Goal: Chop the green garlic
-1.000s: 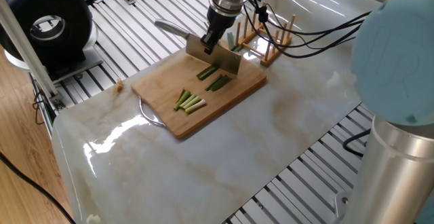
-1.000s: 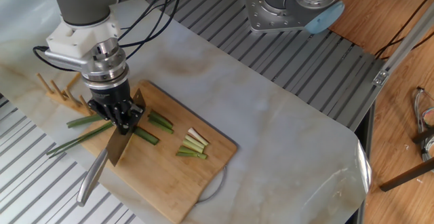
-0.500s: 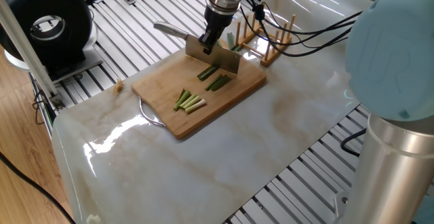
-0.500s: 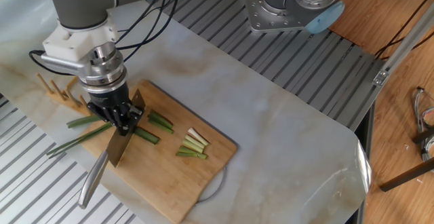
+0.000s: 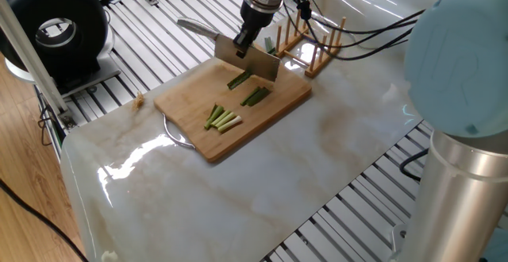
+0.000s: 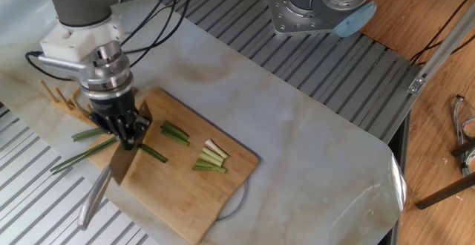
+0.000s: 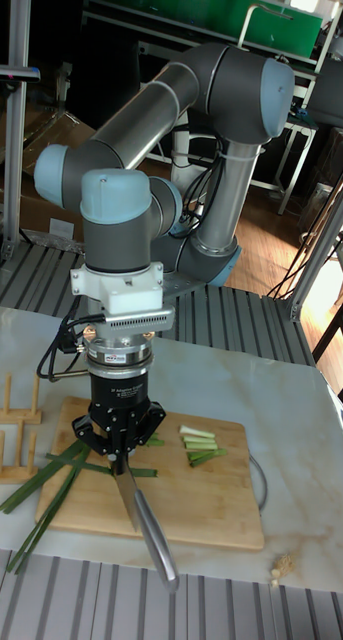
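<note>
arm: the big grey-and-blue UR5 (image 7: 181, 120) is being seen filling the upper middle of the tall fixed view, bent over and pointing straight down at the board

table: a pale marble-look top (image 5: 238, 190) is being shown running across the middle of one fixed view, with ribbed metal slats around it

cutting board: a bamboo board (image 5: 198, 119) is being seen lying flat left of centre in one fixed view, and at lower left in the other fixed view (image 6: 185, 193); a wire handle loop is sticking out at its near edge

peg rack: a wooden peg rack (image 5: 321, 48) is being seen just past the board's far end, upper middle of one fixed view, far left in the tall fixed view (image 7: 11, 440)

knife: a cleaver-type knife (image 5: 246, 59) is being held over the far end of the board, blade edge pointing down, the metal handle (image 6: 93, 200) trailing off toward the lower left in the other fixed view; can't really tell if the edge is touching the board

gripper: the black gripper (image 6: 122, 130) is being kept clenched on the knife's blade, fingers (image 7: 94, 435) pinched to either side of it

green garlic, uncut: long dark green stalks (image 6: 78, 154) are being seen lying across the board's far edge by the blade, leaves hanging off toward the left of the other fixed view

green garlic, cut: short pieces are being seen on the board, dark green ones (image 5: 254, 97) next to the blade and pale whitish ones (image 5: 224, 120) closer to mid-board, a bit apart from each other
</note>
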